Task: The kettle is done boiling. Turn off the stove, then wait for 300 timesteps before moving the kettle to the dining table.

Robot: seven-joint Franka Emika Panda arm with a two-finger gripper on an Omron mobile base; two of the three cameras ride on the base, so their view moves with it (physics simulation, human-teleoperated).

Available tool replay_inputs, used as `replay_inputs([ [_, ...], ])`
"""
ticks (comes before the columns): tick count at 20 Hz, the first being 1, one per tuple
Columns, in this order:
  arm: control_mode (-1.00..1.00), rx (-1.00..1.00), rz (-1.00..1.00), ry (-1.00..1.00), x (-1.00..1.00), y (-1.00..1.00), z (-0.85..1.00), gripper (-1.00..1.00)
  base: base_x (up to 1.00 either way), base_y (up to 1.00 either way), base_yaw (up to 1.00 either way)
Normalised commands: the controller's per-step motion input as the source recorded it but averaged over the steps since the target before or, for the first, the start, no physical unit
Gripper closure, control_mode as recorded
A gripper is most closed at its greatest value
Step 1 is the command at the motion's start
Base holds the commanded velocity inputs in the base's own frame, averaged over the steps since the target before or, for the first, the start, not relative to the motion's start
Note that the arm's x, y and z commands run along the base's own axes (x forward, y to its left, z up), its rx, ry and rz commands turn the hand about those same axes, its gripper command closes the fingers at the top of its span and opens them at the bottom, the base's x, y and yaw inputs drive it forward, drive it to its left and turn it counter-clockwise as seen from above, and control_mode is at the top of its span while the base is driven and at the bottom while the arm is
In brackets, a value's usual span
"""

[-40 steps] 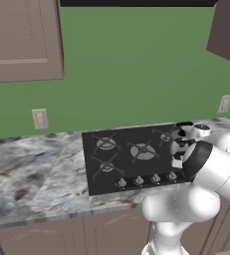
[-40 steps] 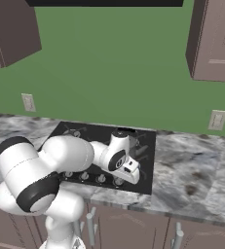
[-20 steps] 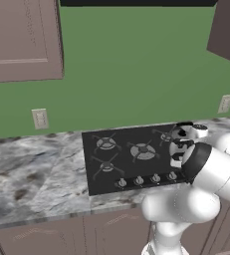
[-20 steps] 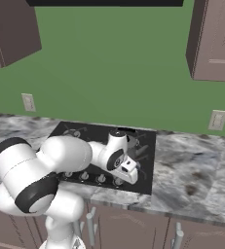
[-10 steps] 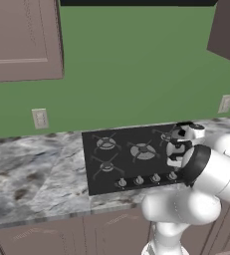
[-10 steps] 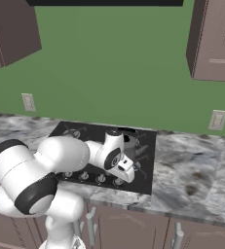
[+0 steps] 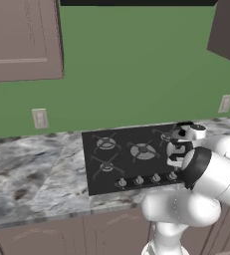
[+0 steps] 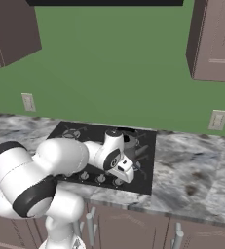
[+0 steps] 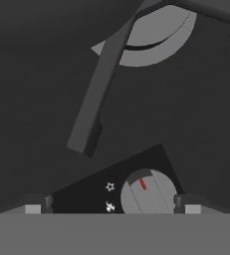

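- The flat black glass stove (image 7: 131,157) lies set into the mottled grey marble surface (image 7: 34,174), its long side running along the green wall (image 7: 136,64). Its row of small silver knobs (image 7: 146,179) lines the front edge, nearest the robot.
- Grey gas burners (image 7: 143,150) with dark grates sit on the glass top.
- In the hand view, one round silver knob (image 9: 149,192) shows close below the claw. Its red mark points up and slightly left in that view, and two small white signs sit just left of it.
- The kettle cannot be made out in these views.
- The claw (image 9: 111,203) hangs just above that knob with its dark fingertips (image 9: 34,204) spread wide, one on each side of the knob, grasping nothing.
- Brown cabinets (image 7: 22,40) hang on the wall above the surface, doors closed.
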Motion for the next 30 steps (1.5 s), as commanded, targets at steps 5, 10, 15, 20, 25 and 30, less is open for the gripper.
replay_inputs([
  [5, -1.00, 0.00, -0.05, 0.00, 0.00, -0.16, 0.48, -1.00, 0.00, 0.00, 0.00],
  [10, -1.00, -0.01, -0.05, 0.00, 0.00, -0.18, 0.50, -1.00, 0.00, 0.00, 0.00],
  [15, -1.00, -0.02, -0.05, 0.02, 0.00, -0.18, 0.55, -1.00, 0.00, 0.00, 0.00],
  [20, -1.00, -0.01, -0.04, 0.04, 0.00, -0.15, 0.37, -1.00, 0.00, 0.00, 0.00],
  [25, -1.00, 0.00, 0.00, 0.05, 0.00, -0.12, 0.11, -1.00, 0.00, 0.00, 0.00],
  [30, -1.00, -0.02, 0.00, 0.07, 0.00, -0.20, 0.45, -1.00, 0.00, 0.00, 0.00],
])
